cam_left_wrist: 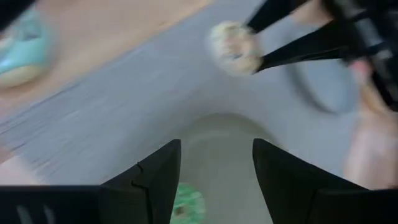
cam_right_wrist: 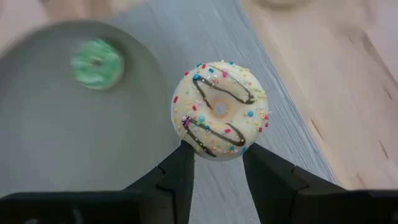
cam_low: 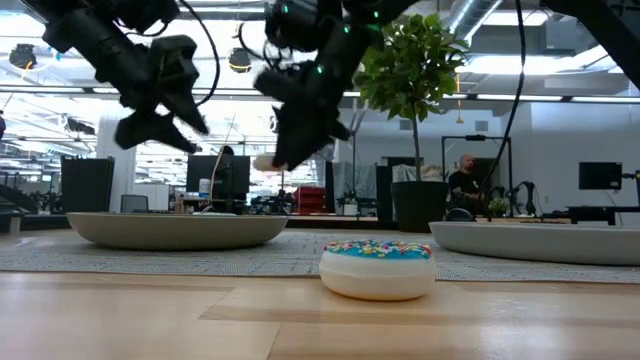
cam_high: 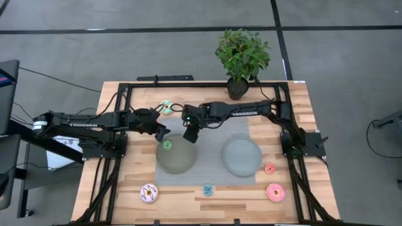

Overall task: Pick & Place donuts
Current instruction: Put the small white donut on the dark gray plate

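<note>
My right gripper [cam_high: 190, 135] hangs over the far edge of the left grey plate [cam_high: 179, 162], shut on a pale yellow donut [cam_right_wrist: 219, 111] with dark drizzle and sprinkles. A small green donut [cam_high: 168, 145] lies flat on that plate. My left gripper [cam_high: 161, 133] hovers open just left of it, above the green donut [cam_left_wrist: 186, 205], holding nothing. Lying on the wood are a green-white donut [cam_high: 166, 107], a purple-white donut [cam_high: 149, 193], a blue donut [cam_low: 377, 265], a pink donut [cam_high: 275, 192] and a small red donut [cam_high: 270, 168]. My right gripper pinches the yellow donut by one edge between its two fingertips [cam_right_wrist: 180, 163]. The fingers slant down from the far right. The donut is lifted clear above the grey mat and the plate's edge, its iced face turned toward the wrist.
A second grey plate [cam_high: 242, 157] sits on the grey mat [cam_high: 207, 176] to the right. A potted plant [cam_high: 242, 56] stands at the table's far edge. Black frame rails [cam_high: 119, 125] run along the left, right and far sides.
</note>
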### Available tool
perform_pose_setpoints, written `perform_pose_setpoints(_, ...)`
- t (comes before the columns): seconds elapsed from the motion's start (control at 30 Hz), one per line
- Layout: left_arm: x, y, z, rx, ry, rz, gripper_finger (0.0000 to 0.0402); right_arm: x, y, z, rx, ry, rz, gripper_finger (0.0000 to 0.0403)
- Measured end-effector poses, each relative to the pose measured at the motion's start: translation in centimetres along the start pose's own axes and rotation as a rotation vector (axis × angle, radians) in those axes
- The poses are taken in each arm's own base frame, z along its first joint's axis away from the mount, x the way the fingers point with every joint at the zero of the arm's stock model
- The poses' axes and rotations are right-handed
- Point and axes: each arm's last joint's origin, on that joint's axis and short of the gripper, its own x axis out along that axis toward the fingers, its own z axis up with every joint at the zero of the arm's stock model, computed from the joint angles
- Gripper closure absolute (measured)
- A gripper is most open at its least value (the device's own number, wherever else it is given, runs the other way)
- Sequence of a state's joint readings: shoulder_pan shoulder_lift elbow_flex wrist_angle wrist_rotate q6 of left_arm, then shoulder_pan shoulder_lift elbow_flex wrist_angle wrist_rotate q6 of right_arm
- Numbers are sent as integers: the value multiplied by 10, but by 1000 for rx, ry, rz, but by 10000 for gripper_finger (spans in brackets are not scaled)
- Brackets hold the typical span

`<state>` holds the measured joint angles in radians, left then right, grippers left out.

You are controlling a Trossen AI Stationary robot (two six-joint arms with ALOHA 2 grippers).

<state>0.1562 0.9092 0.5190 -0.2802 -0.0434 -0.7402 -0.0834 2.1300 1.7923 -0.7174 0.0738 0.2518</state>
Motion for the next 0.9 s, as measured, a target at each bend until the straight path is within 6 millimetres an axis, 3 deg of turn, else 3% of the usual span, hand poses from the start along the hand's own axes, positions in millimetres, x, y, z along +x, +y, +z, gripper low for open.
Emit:
perform_pose_setpoints(0.27, -2, -15, 6, 185, -10, -230, 209, -22, 28, 13, -86, -71, 46, 276)
perform_pose_setpoints(0.57, -3, -26, -6, 322, 18, -273, 209, -31, 36, 17, -97, -90, 56, 276)
perform_pose_setpoints(0.9, -5, -34, -8, 470, -103, -212, 209, -32, 42, 15, -108, -77, 97, 276)
